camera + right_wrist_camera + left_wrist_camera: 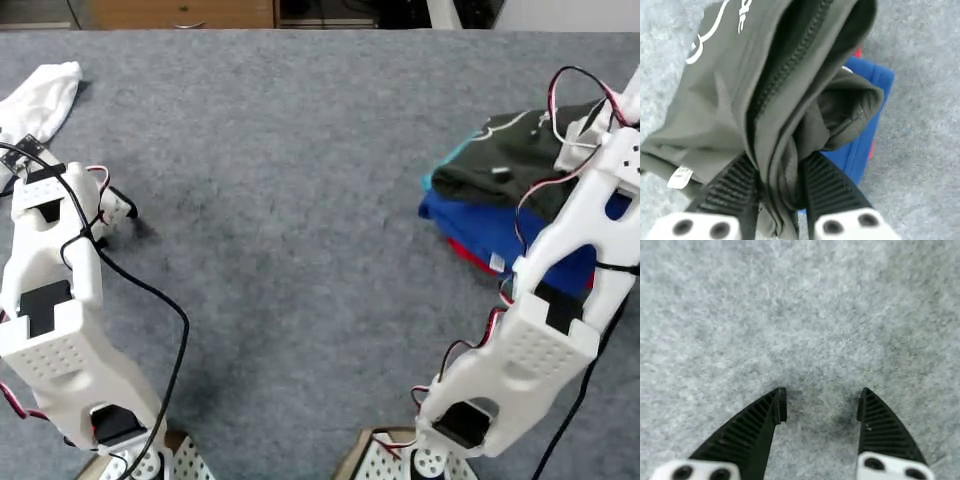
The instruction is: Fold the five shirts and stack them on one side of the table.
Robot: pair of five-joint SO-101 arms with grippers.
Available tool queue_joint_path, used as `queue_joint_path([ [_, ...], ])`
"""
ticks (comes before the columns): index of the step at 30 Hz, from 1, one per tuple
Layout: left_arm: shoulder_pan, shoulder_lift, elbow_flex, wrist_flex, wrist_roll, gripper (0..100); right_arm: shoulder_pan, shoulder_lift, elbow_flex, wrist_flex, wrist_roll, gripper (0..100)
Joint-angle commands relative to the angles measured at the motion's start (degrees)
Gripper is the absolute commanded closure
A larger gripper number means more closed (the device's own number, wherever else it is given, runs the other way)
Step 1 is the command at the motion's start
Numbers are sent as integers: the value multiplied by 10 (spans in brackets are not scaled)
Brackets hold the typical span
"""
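Noted dark olive fabric shirt (500, 160), pinched in right gripper (780, 165), atop folded blue shirt (480, 225) and red shirt (462, 252) at right. Found left gripper (822, 405) spread apart over grey felt table (300, 200). Judged unfinished: crumpled white shirt (40, 100) awaiting folding.

high: overhead, whole table (300, 200) | left wrist: close, facing table | right wrist: close, facing shirts (740, 100)

The left arm (50, 290) and right arm (560, 330) are made of white plastic. Red and black cables (150, 291) are hung on them. Ribbed black fingers (747, 432) are fitted.
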Motion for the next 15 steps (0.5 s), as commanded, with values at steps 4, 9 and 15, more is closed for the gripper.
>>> queue_joint_path([
  [4, -3, -22, -24, -7, -5, 757, 9, -77, 49, 13, 26, 704],
  [9, -3, -22, -24, -9, -5, 757, 8, -132, 51, 11, 35, 645],
  [15, -3, -22, -24, -9, -3, 757, 8, -184, 54, 11, 35, 821],
])
